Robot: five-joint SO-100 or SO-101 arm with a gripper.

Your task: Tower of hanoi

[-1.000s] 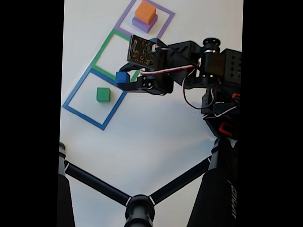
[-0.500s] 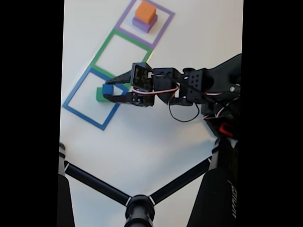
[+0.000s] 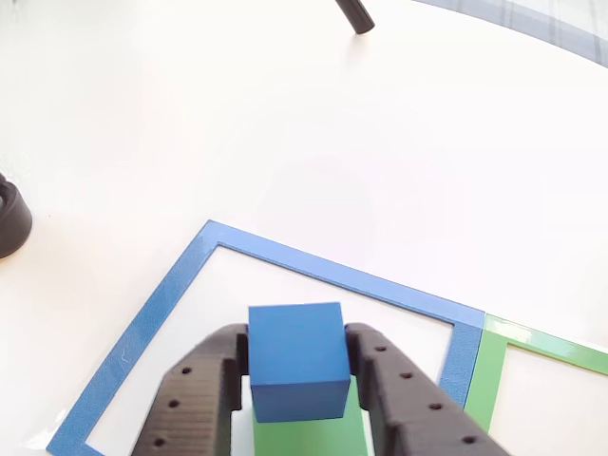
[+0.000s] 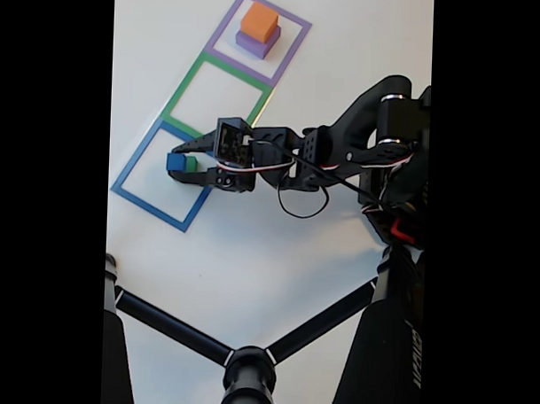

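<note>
Looking down past my gripper (image 3: 296, 380) in the other view, I see the blue cube (image 3: 296, 356) clamped between the two black fingers (image 3: 195, 399), its faces plain, matte and sharp-edged. It sits squarely between the pads, one finger at its 9 o'clock and one at its 3 o'clock. Directly under it is the green block (image 3: 313, 432); most of that block is hidden by the cube and cut off by the bottom edge, so I cannot tell whether the two are touching. Both lie inside the blue square outline (image 3: 332, 271), with the green square outline (image 3: 532, 337) adjoining at 3 o'clock.

From the fixed view, the arm reaches toward 9 o'clock and the cube (image 4: 175, 162) shows at the fingertips, over a sliver of green (image 4: 191, 164) within the blue outline (image 4: 133, 193). Farther off, toward 1 o'clock, the orange block (image 4: 259, 20) rests on the purple block (image 4: 253, 45) inside the purple square outline (image 4: 288, 52).
</note>
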